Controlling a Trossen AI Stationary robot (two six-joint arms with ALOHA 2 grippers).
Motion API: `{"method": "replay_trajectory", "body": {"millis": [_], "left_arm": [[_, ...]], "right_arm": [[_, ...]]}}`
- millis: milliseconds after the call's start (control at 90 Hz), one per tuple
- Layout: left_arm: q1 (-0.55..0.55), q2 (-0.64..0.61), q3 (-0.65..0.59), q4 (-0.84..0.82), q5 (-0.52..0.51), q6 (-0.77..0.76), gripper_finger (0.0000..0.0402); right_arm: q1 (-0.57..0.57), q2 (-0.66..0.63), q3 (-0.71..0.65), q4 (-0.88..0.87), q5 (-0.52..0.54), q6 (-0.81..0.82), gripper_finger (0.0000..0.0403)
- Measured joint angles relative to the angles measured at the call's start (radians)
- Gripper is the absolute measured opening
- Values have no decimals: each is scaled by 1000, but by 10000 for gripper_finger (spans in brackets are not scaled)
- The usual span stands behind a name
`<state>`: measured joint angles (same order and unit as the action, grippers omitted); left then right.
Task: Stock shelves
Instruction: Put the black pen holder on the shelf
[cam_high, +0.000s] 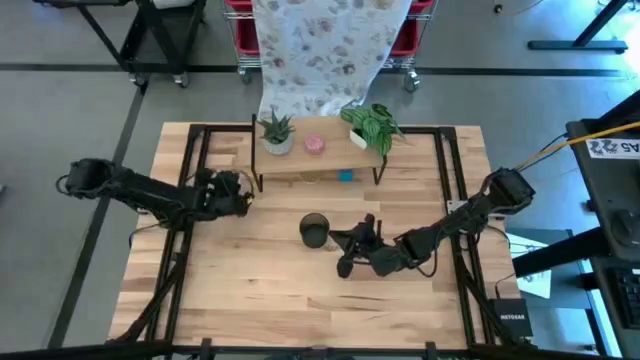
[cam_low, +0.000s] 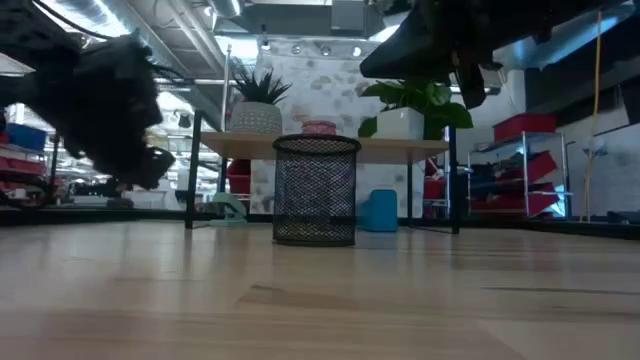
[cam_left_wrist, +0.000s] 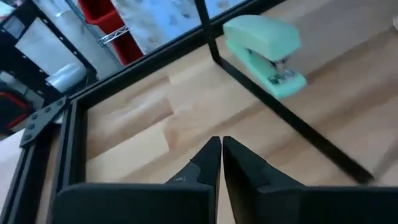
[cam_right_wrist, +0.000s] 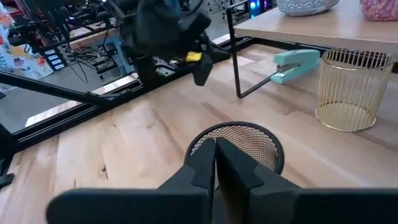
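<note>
Desk (cam_high: 250, 290): light wood planks with black rails, both arms over it. I am driving from the console.

Shelves (cam_high: 320, 160): the small two-level rack sits at the far middle of the desk. On its plank top, a spiky potted plant (cam_high: 276, 132), a pink pot (cam_high: 314, 144) and a broad-leaved potted plant (cam_high: 372, 125). Below, on the lower level, I see a blue item (cam_low: 379, 211), a mint-green stapler (cam_left_wrist: 266, 55) near the rack's left leg, and a gold wire cup (cam_right_wrist: 351, 89).

Black mesh pen cup (cam_high: 314, 230): stands upright on the open desk in front of the shelves, well clear of them, nothing in it that I can see. I take this as the next item to stock.

Key relation: the right end effector (cam_high: 352, 243) is just beside the cup, on its right, and the right wrist view puts the cup rim directly ahead of the fingers. Fingers pressed together, holding nothing. The cup's axis is vertical, so I judge a spread-and-descend onto the rim from this side is what the move needs, then a carry away toward the rack.

Left end effector (cam_high: 232, 192): farther from the cup, near the rack's left leg, facing the stapler. Fingers also pressed together, empty. The right arm is clearly the nearer one.
</note>
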<state>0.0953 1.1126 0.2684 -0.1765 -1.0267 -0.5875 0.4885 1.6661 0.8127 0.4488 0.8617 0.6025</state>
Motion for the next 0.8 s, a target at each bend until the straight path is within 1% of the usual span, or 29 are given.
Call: {"method": "replay_trajectory", "body": {"millis": [67, 144, 222, 311, 367, 456, 522, 567, 667, 756, 800], "left_arm": [[66, 0, 1, 17, 32, 77, 0], [107, 0, 5, -20, 74, 114, 0], [106, -11, 16, -78, 133, 116, 0], [73, -40, 38, -161, 201, 89, 0], [40, -63, 59, -230, 229, 62, 0], [-30, -106, 101, -365, 238, -1, 0], [-94, -137, 141, -484, 238, -68, 0], [-142, -156, 165, -555, 240, -129, 0], [-259, -194, 204, -634, 251, -234, 0], [-359, -217, 218, -648, 288, -326, 0], [-408, -222, 220, -645, 298, -365, 0]], "right_arm": [[0, 0, 0, 2, -2, 0, 0], [1, 0, 0, 2, -9, 0, 0], [1, 0, 0, -2, -9, 0, 0], [1, 0, 0, -4, -9, -5, 0], [-7, 0, 0, -4, -37, -22, 0], [-29, 0, 11, -19, -185, -165, 1], [-43, 4, 57, -81, -271, -270, 7], [-54, 7, 105, -160, -314, -317, 17], [-76, 14, 230, -414, -340, -406, 57], [-95, 28, 329, -597, -340, -481, 107], [-105, 37, 365, -661, -341, -512, 132]]}}
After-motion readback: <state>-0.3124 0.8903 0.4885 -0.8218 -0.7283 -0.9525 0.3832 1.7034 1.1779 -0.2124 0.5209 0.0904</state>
